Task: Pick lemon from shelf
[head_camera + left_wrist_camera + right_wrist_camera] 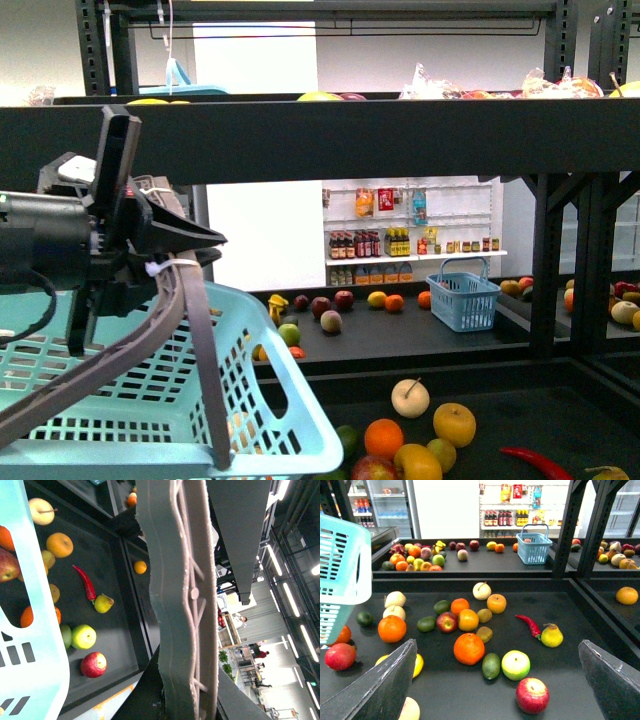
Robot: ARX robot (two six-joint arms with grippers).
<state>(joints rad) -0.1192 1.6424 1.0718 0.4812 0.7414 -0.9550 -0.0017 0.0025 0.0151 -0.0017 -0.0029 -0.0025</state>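
Grocery shop: loose fruit (469,648) on a black shelf (570,666), blue shopping basket (463,297), bottle racks (410,240) at upper centre.

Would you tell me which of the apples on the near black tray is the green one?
It is the green apple, lying between a red apple and a dark green oval fruit. Its pale green skin sets it apart from the red apples on that tray.

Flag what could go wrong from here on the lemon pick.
1. Wrong pick: the likely lemon is half hidden behind a finger of the open right tool, with an orange close by.
2. The basket hanging from the left tool overhangs the same tray and may obstruct the reach.
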